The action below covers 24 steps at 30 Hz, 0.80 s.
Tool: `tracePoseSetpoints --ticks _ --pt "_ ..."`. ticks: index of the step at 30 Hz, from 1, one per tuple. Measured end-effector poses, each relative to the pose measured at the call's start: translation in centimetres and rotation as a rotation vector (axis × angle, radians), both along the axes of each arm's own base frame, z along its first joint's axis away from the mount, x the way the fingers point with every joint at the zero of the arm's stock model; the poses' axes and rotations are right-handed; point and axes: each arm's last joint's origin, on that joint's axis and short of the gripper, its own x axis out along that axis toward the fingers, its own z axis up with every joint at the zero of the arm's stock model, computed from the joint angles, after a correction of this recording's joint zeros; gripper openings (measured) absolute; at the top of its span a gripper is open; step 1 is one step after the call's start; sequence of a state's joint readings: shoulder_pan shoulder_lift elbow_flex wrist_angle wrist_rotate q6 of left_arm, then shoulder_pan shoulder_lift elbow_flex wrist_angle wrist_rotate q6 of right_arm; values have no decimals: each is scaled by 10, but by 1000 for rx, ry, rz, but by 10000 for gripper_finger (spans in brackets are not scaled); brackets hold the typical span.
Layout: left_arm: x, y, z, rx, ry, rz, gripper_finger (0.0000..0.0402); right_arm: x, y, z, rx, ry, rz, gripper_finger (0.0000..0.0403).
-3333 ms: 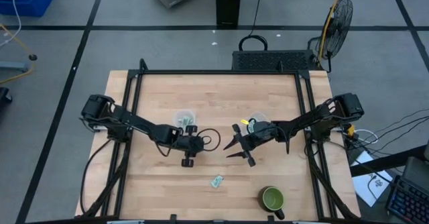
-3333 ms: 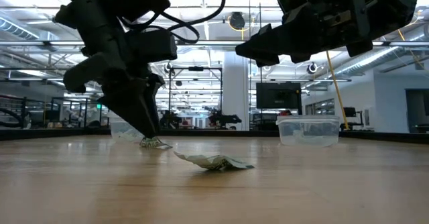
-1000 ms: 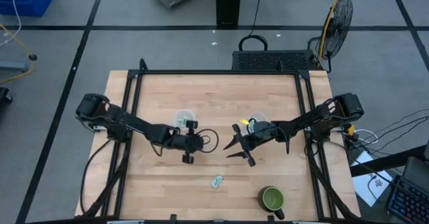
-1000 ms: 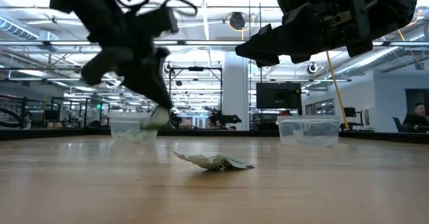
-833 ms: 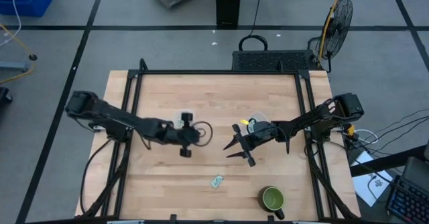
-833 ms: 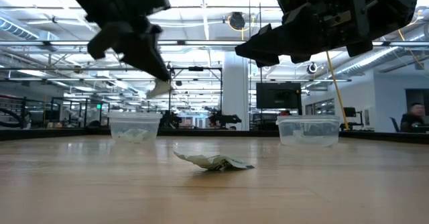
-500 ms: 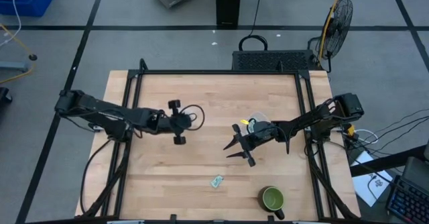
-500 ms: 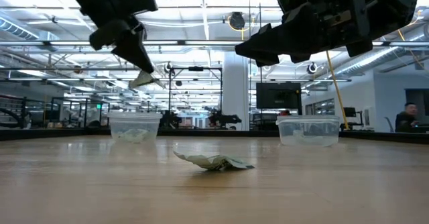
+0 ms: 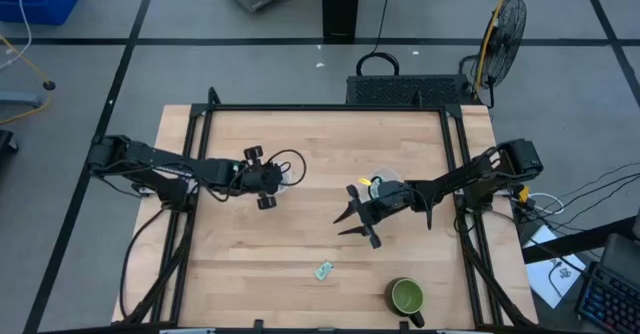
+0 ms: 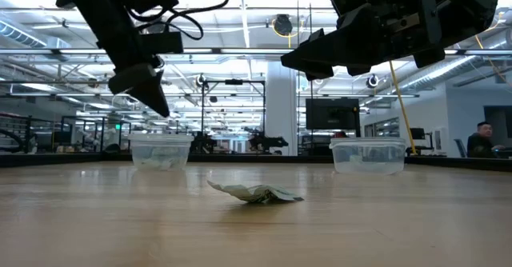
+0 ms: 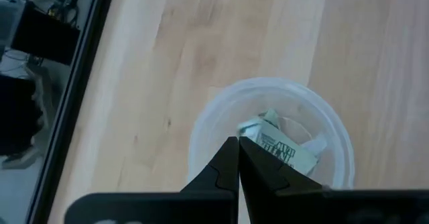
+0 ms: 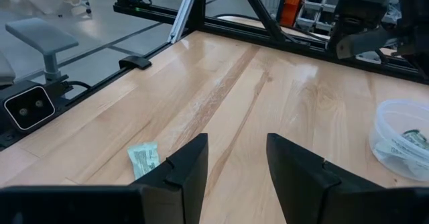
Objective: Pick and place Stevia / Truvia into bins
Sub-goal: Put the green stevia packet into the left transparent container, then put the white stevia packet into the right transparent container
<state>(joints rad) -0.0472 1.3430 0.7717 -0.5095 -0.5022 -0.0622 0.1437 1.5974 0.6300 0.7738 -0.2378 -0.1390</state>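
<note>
One light wooden table (image 9: 320,234), rectangular, framed in black rails. Two dark six-joint arms over it. Left gripper (image 9: 283,177): raised above the left round clear plastic cup (image 11: 268,143), fingers (image 11: 231,167) closed tip to tip, nothing between them. Right gripper (image 9: 352,220): hanging near the table's middle, just beside the right clear plastic cup (image 9: 385,186), fingers (image 12: 191,163) spread well apart, empty. One green mug with a handle (image 9: 407,297), near the front edge on the right side. Left cup contents: several green-and-white paper sweetener packets (image 11: 278,143), lying loose on its floor. Right cup contents: further packets, partly visible through the wall in the right wrist view. One loose green-and-white packet (image 9: 322,270), crumpled, flat on the wood towards the front, well apart from both cups and near the mug.
</note>
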Motion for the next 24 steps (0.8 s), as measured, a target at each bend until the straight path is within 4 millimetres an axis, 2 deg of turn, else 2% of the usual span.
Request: tracePoseSetpoints --ticks 7,14,20,24 --pt "-2 2 -8 -21 -23 11 16 0 0 0 -3 -1 1 146" --pt "2 1 -6 -30 -78 21 17 -1 3 -1 -17 -1 17 146" --pt "11 -4 4 -36 -189 -34 17 0 7 2 23 -4 17 146" --pt "20 -13 19 -73 -247 -90 22 9 18 14 37 -11 20 146"
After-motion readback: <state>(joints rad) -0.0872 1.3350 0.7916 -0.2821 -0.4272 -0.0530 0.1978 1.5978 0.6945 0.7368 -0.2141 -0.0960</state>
